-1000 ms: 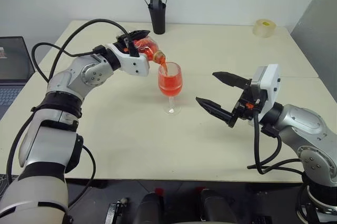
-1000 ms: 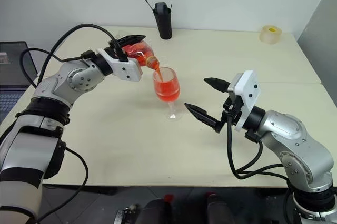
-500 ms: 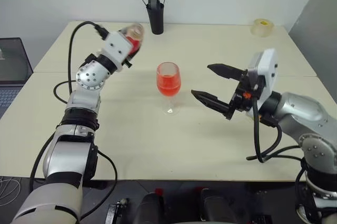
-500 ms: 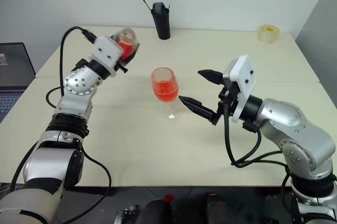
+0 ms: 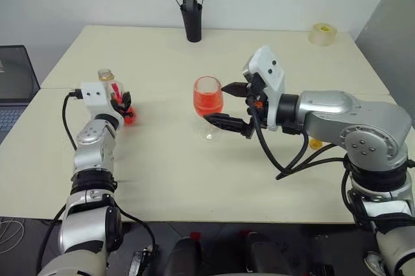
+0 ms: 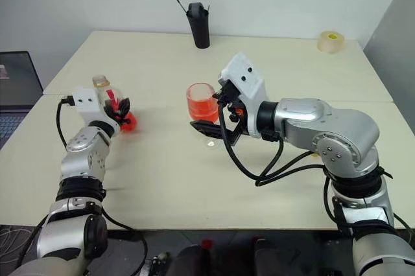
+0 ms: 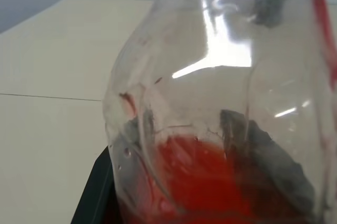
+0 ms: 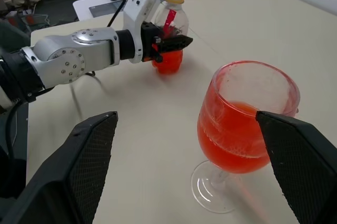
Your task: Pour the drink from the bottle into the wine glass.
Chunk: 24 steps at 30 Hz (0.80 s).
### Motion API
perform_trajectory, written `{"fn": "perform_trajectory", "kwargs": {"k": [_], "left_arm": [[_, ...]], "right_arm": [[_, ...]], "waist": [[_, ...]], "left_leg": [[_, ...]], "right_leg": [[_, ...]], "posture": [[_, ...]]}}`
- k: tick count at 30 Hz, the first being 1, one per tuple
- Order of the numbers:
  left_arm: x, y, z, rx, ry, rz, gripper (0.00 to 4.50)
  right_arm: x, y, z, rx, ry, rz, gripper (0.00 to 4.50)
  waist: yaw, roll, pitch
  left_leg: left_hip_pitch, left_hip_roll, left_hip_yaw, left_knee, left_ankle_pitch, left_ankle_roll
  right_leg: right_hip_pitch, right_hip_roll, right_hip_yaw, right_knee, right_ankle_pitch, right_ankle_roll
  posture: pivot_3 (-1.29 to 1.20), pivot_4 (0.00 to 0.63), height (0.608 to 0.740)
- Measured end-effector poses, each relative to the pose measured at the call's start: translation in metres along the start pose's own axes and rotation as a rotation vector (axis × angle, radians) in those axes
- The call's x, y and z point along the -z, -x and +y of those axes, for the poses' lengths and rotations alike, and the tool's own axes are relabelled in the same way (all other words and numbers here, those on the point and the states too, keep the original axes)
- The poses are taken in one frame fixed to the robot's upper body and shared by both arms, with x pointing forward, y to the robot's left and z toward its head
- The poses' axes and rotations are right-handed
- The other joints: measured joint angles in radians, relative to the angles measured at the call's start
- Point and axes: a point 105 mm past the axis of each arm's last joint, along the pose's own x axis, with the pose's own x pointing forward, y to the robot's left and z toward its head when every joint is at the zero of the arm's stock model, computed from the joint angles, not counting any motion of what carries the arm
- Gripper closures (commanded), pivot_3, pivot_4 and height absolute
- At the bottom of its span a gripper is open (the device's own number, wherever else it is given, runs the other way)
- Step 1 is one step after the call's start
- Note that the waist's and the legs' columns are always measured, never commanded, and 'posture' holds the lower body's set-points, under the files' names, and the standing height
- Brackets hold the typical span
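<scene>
The wine glass (image 5: 208,96) stands mid-table, its bowl more than half full of red drink (image 8: 237,145). My right gripper (image 5: 219,103) is open and level. Its black fingers (image 5: 228,122) stand wide on either side of the bowl, and I cannot tell if they touch it. At the table's left, my left gripper (image 5: 120,101) is shut on the bottle (image 5: 111,91). The bottle is upright and uncapped, with a little drink (image 7: 200,182) left in its bottom. Its base is at or just above the tabletop.
A tall black cup (image 5: 192,20) holding sticks stands at the back edge. A tape roll (image 5: 323,32) lies at the back right. A laptop (image 5: 13,85) sits off the table's left side. A small yellow object (image 5: 316,143) peeks out under my right forearm.
My left arm swung the bottle away from the glass to the left and down, turning it from tipped to upright. My right gripper moved left up to the glass, staying open.
</scene>
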Motion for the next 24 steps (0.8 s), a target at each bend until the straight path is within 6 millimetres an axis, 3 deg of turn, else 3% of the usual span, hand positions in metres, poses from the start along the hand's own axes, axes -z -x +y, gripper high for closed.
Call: {"fn": "perform_trajectory", "kwargs": {"k": [10, 11, 13, 14, 24], "left_arm": [[0.005, 0.006, -0.006, -0.064, 0.051, 0.004, 2.68], [0.006, 0.008, -0.005, -0.073, 0.051, 0.004, 1.98], [0.006, 0.009, -0.005, -0.080, 0.052, 0.004, 1.88], [0.006, 0.009, -0.005, -0.083, 0.051, 0.005, 1.57], [0.008, 0.016, -0.001, -0.098, 0.032, 0.020, 0.07]], "right_arm": [[0.002, -0.005, 0.004, -0.037, 0.020, 0.008, 0.00], [0.002, -0.006, 0.005, -0.045, 0.026, 0.005, 0.00], [0.002, -0.006, 0.006, -0.055, 0.031, 0.002, 0.00], [0.002, -0.006, 0.006, -0.058, 0.034, 0.002, 0.00], [0.003, -0.007, 0.006, -0.060, 0.040, -0.010, 0.00]], "waist": [[0.005, 0.000, 0.000], [0.005, 0.000, 0.000], [0.007, -0.001, 0.000], [0.007, -0.001, 0.000], [0.007, -0.001, 0.000]], "left_leg": [[0.000, 0.000, 0.001, 0.000, 0.000, 0.000], [0.000, 0.000, 0.001, 0.000, 0.000, 0.000], [0.000, 0.000, 0.001, 0.000, 0.000, 0.000], [0.000, 0.000, 0.001, 0.000, 0.000, 0.000], [0.000, 0.000, 0.001, 0.000, 0.000, 0.000]], "right_leg": [[-0.001, 0.000, 0.001, 0.000, 0.000, 0.000], [-0.001, 0.000, 0.001, 0.000, 0.000, 0.000], [-0.001, 0.000, 0.001, 0.000, 0.000, 0.000], [-0.001, 0.000, 0.001, 0.000, 0.000, 0.000], [-0.001, 0.000, 0.001, 0.000, 0.000, 0.000]], "posture": [[0.00, 0.150, 0.740], [0.00, 0.150, 0.740], [0.00, 0.150, 0.740], [0.00, 0.150, 0.740], [0.00, 0.150, 0.740]]}}
